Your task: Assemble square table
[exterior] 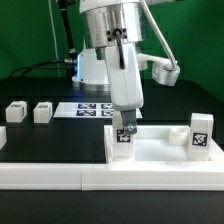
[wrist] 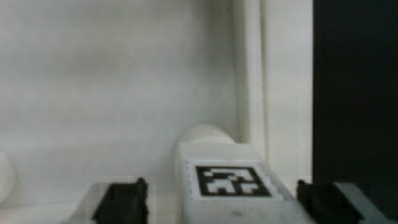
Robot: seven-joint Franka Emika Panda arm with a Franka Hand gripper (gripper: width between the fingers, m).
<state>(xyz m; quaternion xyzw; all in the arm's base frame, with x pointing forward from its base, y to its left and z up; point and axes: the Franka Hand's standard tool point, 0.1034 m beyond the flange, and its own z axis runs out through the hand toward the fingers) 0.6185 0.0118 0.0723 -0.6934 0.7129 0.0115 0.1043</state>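
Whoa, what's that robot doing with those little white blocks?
The robot arm's two-finger gripper is down at a corner of the large white plastic square slab. A short white tagged leg sits between its fingers; whether it is squeezing the leg is hard to tell. Another white tagged leg stands upright on the slab at the exterior view's right. Two spare white legs wait on the black table.

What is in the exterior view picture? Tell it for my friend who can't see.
A white robot arm reaches down, its hand around a short white tagged leg at a corner of the white square tabletop. Another leg stands on it toward the exterior view's right, and two more legs sit on the black table toward its left.
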